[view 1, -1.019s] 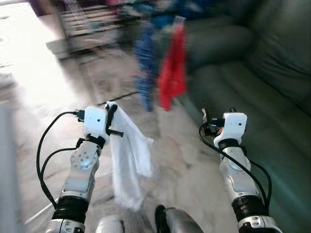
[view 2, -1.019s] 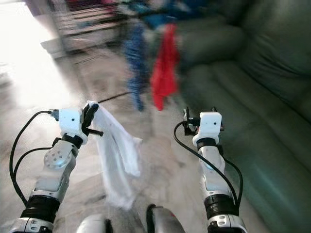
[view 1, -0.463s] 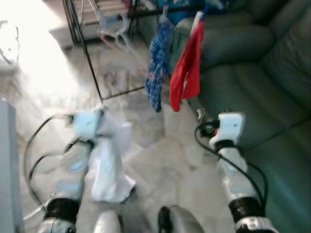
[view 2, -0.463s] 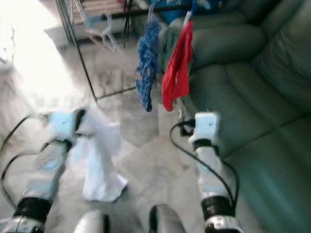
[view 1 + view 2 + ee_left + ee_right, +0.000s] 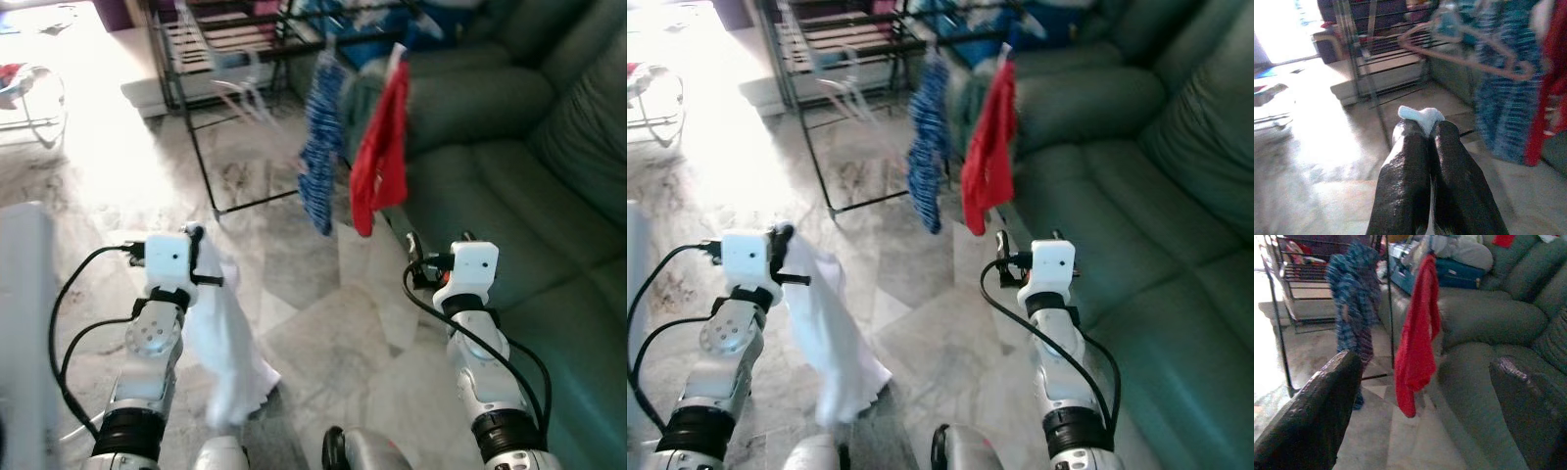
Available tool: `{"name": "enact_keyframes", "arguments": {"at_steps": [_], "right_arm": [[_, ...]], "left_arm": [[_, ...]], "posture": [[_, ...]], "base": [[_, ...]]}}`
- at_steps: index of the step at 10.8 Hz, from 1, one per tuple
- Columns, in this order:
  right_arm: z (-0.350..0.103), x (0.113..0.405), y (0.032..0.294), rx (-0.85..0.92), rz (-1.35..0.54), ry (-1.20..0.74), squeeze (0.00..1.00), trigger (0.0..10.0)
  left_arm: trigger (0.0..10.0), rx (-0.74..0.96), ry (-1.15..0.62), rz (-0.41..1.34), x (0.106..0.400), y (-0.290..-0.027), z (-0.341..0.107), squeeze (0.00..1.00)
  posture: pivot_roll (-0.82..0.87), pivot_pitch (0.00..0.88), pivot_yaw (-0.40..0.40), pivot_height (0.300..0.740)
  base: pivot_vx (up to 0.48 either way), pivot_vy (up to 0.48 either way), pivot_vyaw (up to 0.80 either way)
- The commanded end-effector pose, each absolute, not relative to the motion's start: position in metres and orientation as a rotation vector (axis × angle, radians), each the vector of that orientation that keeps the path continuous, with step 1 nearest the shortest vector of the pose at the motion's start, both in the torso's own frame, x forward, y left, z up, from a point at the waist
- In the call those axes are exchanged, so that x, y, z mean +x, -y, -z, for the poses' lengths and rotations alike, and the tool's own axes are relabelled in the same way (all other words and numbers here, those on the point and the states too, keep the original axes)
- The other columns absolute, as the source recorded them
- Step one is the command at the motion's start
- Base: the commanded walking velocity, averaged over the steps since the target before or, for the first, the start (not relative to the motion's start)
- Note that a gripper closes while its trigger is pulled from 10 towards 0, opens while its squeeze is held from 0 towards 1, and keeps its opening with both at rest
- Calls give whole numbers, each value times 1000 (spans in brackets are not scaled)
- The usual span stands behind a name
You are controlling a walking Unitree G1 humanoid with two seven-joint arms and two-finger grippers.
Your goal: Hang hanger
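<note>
Left wrist view shows the left claw (image 5: 1429,142) with its two black fingers (image 5: 1405,181) pressed together on a bit of white cloth (image 5: 1421,116) that sticks out at the tips. In the head views this cloth (image 5: 227,343) hangs down from the claw as a long white garment, its lower end loose above the marble floor (image 5: 323,323). The right claw (image 5: 1425,396) is held up in the air with its fingers wide apart and nothing between them; it is just beside the edge of the green sofa (image 5: 529,186).

Ahead of both claws stands a black drying rack (image 5: 196,147). From its top bar hang a blue patterned garment (image 5: 321,157) and a red garment (image 5: 382,157), close beside each other, the red one nearer to the sofa. A pale pink hanger (image 5: 1469,54) hangs on the rack next to the blue garment, well apart from both claws; in the head views it is blurred (image 5: 245,98). A grey counter edge (image 5: 24,323) is at the robot's left.
</note>
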State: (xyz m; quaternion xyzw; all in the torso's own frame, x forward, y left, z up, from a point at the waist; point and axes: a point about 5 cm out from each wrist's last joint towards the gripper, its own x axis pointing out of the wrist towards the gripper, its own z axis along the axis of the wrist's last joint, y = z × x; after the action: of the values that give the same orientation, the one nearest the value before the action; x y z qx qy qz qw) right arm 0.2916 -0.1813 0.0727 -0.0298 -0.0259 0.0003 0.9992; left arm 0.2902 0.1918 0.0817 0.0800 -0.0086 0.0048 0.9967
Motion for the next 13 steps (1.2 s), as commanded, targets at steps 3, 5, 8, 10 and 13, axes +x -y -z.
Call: {"name": "enact_keyframes", "arguments": {"at_steps": [3, 5, 8, 10, 13], "right_arm": [[-81, 294, 180, -63, -28, 88, 0, 10000], [-83, 296, 178, -65, -40, 96, 0, 10000], [-84, 298, 181, -68, -27, 93, 0, 10000], [-84, 297, 181, -81, -16, 97, 0, 10000], [-84, 297, 182, -94, -9, 96, 0, 10000]], "left_arm": [[10000, 182, 62, -37, 294, -193, -88, 0], [10000, 186, 83, -41, 299, -188, -92, 0], [10000, 190, 82, -41, 298, -185, -90, 0], [10000, 191, 85, -1, 296, -180, -89, 0], [10000, 182, 94, 10, 298, -179, -92, 0]], "posture": [[-1, 86, -48, 740], [-2, 88, -52, 740], [-1, 94, -56, 740], [1, 100, -54, 740], [-1, 105, -52, 740]], "base": [[394, 273, 427], [405, 139, 397], [137, 81, 135], [169, 0, 0], [452, 0, 0]]}}
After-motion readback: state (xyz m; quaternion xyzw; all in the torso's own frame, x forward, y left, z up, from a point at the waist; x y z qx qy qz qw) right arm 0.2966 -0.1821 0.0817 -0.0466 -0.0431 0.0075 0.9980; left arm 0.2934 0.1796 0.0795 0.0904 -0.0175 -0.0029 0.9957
